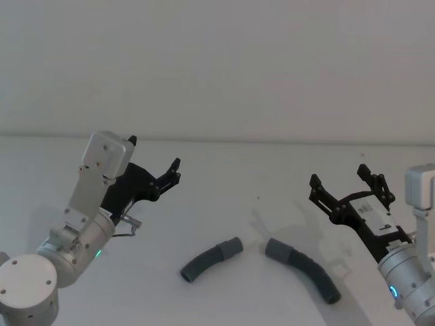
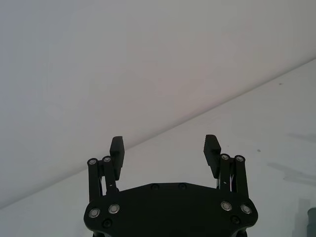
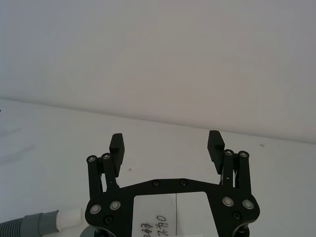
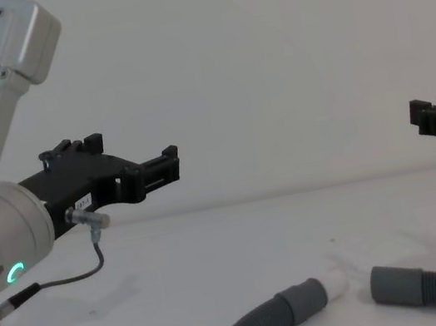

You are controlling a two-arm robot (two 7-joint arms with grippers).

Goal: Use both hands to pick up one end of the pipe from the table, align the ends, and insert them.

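Big picture first: the white surface (image 1: 224,176) has the pipe (image 1: 204,263) lying on it, low in the head view and close to the robot's body, roughly centred between the two arms. It looks like two curved ribbed sections making a shallow arch that runs left to right. The inner ends face each other across a small gap, not touching, and the outer ends curl back toward the robot.

The left end effector (image 1: 155,153) hangs above the surface, out to the left and farther back than the pipe. Its jaws are spread wide with nothing in them. The right end effector (image 1: 338,175) mirrors it on the right, also wide open and empty.

So for both, the pipe sits below, inward and nearer the robot. The left one is closer to the white-tipped cuff (image 4: 309,295), the right one to the socket cuff (image 4: 389,283).

My guess is that each arm needs to drop down and come in across its own section, just behind the cuff. The white tip (image 4: 336,281) already points roughly at the socket.
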